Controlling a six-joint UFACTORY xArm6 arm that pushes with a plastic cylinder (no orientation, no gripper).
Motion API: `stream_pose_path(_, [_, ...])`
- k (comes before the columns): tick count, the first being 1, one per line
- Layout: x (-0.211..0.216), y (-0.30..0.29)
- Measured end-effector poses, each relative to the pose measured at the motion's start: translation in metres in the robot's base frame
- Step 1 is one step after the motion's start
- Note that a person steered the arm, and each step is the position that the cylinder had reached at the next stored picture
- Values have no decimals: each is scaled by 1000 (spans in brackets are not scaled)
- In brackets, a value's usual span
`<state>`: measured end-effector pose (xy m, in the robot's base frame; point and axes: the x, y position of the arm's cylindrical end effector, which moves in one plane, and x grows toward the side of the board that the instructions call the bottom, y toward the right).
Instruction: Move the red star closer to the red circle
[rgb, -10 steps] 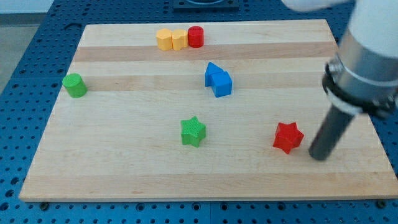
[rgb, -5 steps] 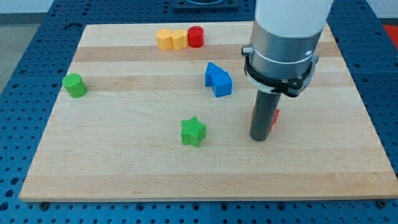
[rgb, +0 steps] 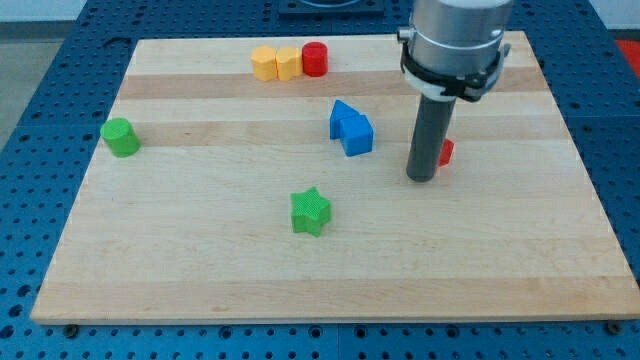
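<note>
my tip (rgb: 421, 179), the lower end of the straight dark rod that serves as end effector, rests on the pale wooden tabletop (rgb: 200, 270) right of centre; it is a bare rod with nothing that opens or closes, so there is no grip to report and it clamps nothing. the small red star block (rgb: 445, 152) sits just behind the rod on the view's right, mostly hidden by it, only a red sliver showing, so its star shape can hardly be made out; it looks to be touching the rod, though i cannot tell for certain. to the view's left of my tip, near but apart, lie the blue blocks (rgb: 350, 128), angular pieces pressed together, their exact shapes unclear. further down and to the left, well apart from my tip, is the green star block (rgb: 310, 211). at the view's top, well away from the red star, stands the red circle block (rgb: 315, 59), a short red cylinder, touching the right end of a row of two yellow blocks (rgb: 275, 63) whose shapes i cannot settle. far off at the view's left edge of the tabletop sits the green cylinder block (rgb: 120, 136), alone. the tabletop lies on a blue perforated base (rgb: 40, 70).
</note>
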<state>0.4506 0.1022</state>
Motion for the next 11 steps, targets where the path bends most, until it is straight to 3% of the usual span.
stream_pose_path(4, [-60,73])
stream_pose_path(7, [-156,80])
stream_pose_path(8, [-160,79])
stream_pose_path(10, [-101,83])
stream_pose_path(11, [-112,61])
